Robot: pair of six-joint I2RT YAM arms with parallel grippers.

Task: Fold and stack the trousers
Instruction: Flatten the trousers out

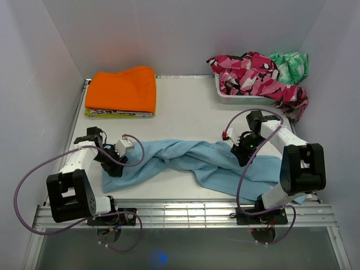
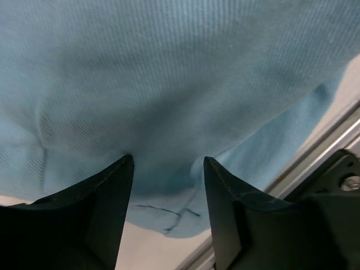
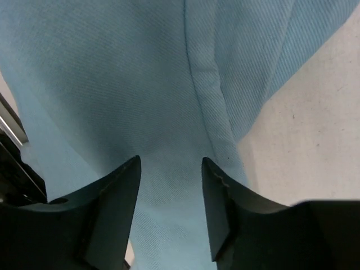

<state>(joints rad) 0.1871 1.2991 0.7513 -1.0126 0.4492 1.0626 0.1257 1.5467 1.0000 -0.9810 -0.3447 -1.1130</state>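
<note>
Light sky-blue soft cloth trousers [image 1: 185, 156] sprawled crumpled across mid-frame. Left gripper [image 1: 115, 167] on their left end, right gripper [image 1: 243, 156] toward the right. Both jaws apart, tips on cloth.

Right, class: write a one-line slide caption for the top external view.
The left arm and right arm set their jaws on crumpled sky-blue trousers; folded orange garment behind.
</note>
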